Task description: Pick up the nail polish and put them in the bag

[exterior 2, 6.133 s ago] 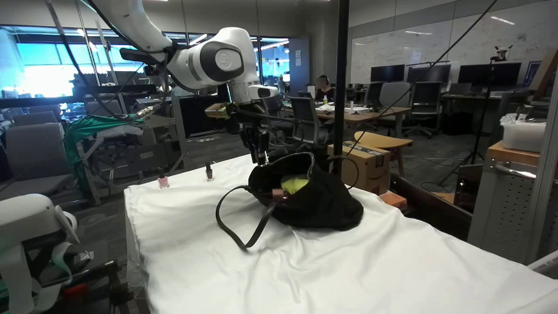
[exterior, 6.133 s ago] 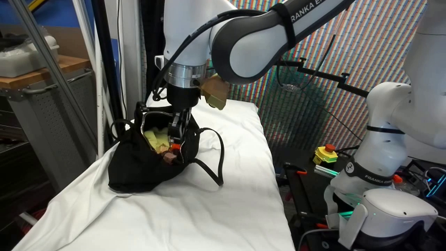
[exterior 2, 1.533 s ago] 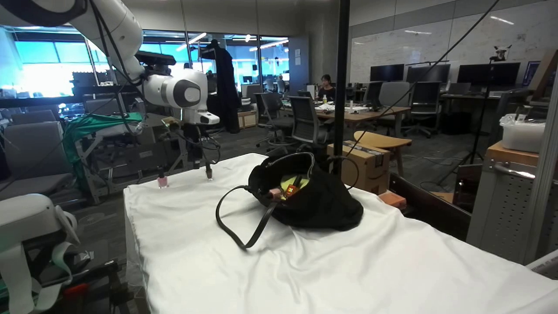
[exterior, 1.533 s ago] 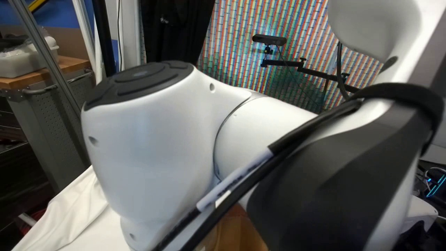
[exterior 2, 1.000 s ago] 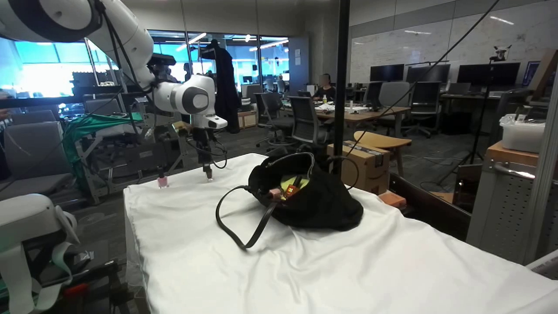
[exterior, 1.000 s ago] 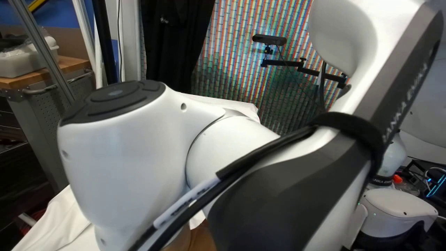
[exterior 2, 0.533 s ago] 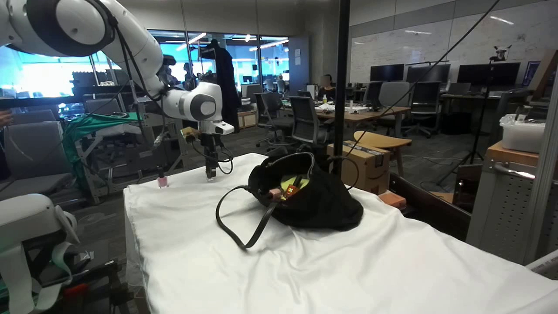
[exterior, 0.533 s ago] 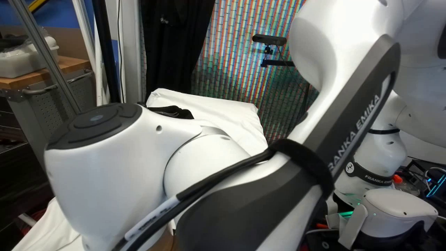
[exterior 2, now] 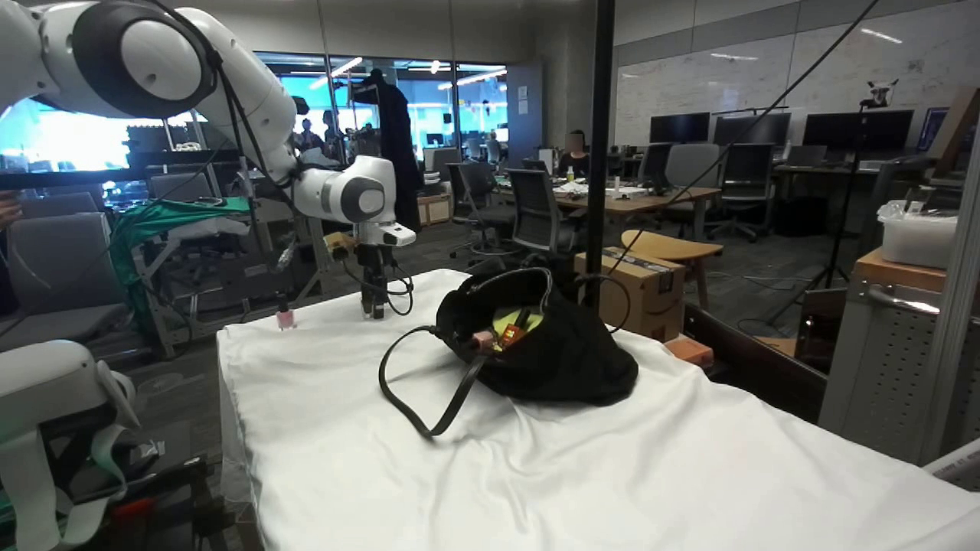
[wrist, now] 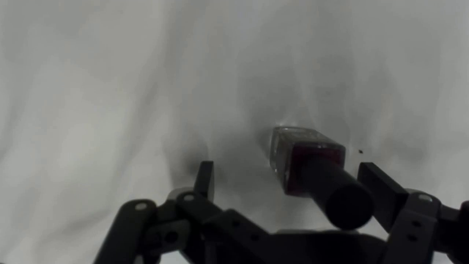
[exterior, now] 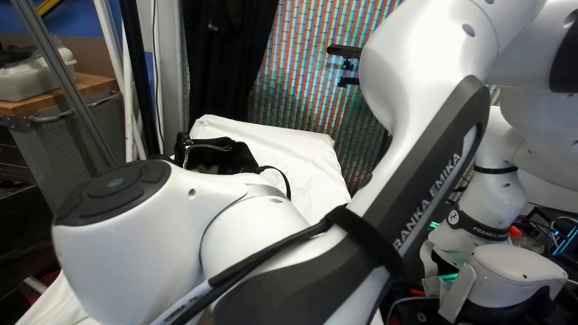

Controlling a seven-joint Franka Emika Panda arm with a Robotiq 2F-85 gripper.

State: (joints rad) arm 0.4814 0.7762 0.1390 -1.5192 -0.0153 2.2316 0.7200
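Nail polish (wrist: 317,172) stands on the white cloth (wrist: 91,91), between the fingers (wrist: 384,193) of the gripper (wrist: 293,183). The fingers are wide apart. One is very near it; I can't tell if they touch.

We see a bag (exterior 2: 570,360) of matt cloth, a creased fabric sheet (exterior 2: 612,467), nail polish (wrist: 304,154) in glossy, glass-like walls with a smooth cap (wrist: 340,196), and an arm (exterior: 144,253) in smooth, shiny plastic.
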